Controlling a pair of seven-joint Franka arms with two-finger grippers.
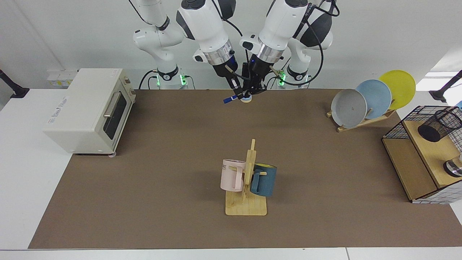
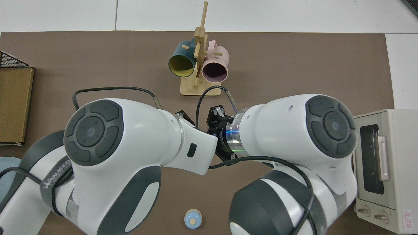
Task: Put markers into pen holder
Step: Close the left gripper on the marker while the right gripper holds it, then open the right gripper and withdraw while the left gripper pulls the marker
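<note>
The marker, white barrel with a blue end, hangs tilted high above the table, and my right gripper is shut on its barrel. My left gripper is close beside it, at the marker's upper end; whether it touches the marker is unclear. In the top view both hands and the marker are hidden under the two arm bodies. The pen holder, a black mesh cup, lies tilted inside the wire basket at the far right, well away from both grippers.
A wooden mug rack with a pink mug and a blue mug stands mid-table. At the left is a toaster oven and at the back right a plate rack. A small round blue knob sits below the grippers.
</note>
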